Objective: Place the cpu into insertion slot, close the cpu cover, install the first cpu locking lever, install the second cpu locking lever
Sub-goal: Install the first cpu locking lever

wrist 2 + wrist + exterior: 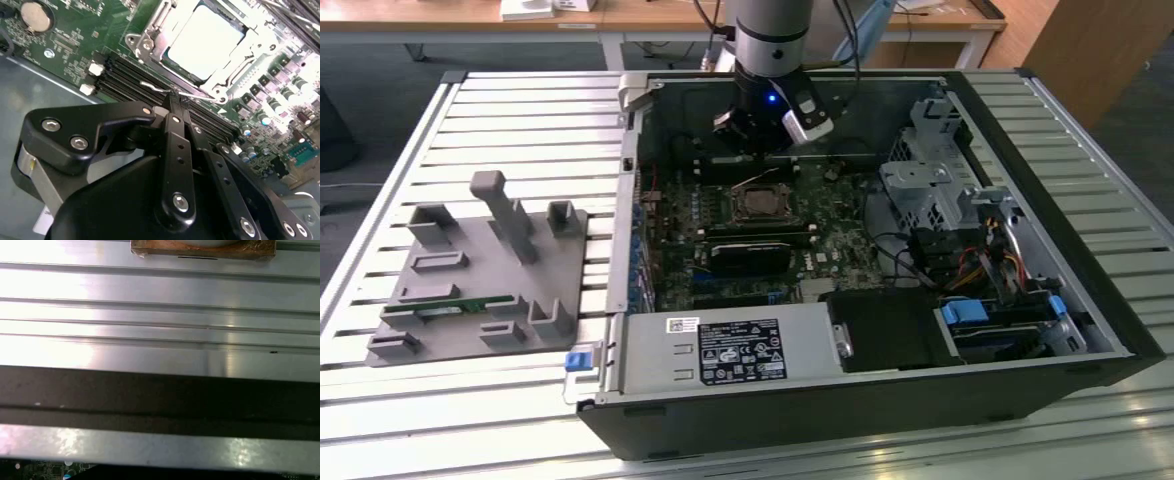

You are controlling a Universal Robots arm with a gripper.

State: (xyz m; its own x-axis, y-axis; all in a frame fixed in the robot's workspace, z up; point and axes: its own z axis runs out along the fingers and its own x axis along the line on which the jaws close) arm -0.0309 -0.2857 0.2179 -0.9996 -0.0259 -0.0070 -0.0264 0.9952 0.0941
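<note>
Cpu [205,42], silvery top up, already sits in its socket on the motherboard [65,45], just beyond the tips of the gripper [175,97]. Around it lies the cpu cover [150,30], a thin metal frame that looks folded down over the chip, so placing and closing appear done. What seems left is the levers: a thin wire lever [165,90] runs along the near side of the socket, right at the gripper tips. In the second wrist view the two black fingers [175,145] are pressed close together, and they seem to be touching or pinching that wire, though I cannot tell whether it is truly gripped. In the exterior view the gripper [767,135] hangs inside the open computer case [881,400], just behind the socket [761,205].
</note>
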